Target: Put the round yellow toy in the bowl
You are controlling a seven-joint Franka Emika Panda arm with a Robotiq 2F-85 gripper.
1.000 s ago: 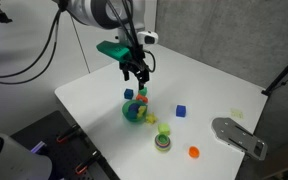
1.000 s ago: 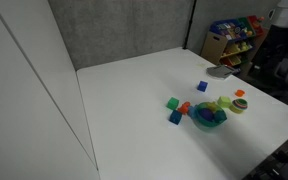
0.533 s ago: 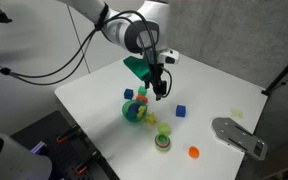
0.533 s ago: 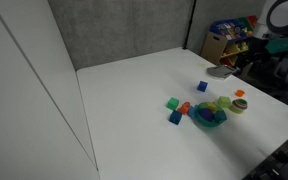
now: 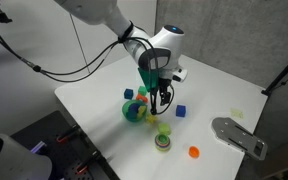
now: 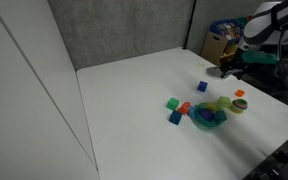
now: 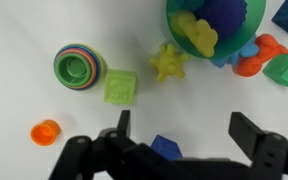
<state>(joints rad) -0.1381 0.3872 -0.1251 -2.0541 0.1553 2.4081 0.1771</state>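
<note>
Now: end effector (image 7: 182, 128) spread, empty. Centre it over the round yellow toy (image 7: 168, 62), just beside the bowl (image 7: 229, 52). Descend low, clear of the lime-green cube (image 7: 121, 87).

The claw (image 5: 162, 102) is sweeping across the bench (image 5: 94, 95) toward the blue cube (image 5: 181, 111). It is also dropping lower.

White table (image 5: 99, 90): bowl (image 6: 210, 125), blue cube (image 5: 181, 111), orange cup (image 5: 194, 152), nested cups (image 5: 163, 142).
</note>
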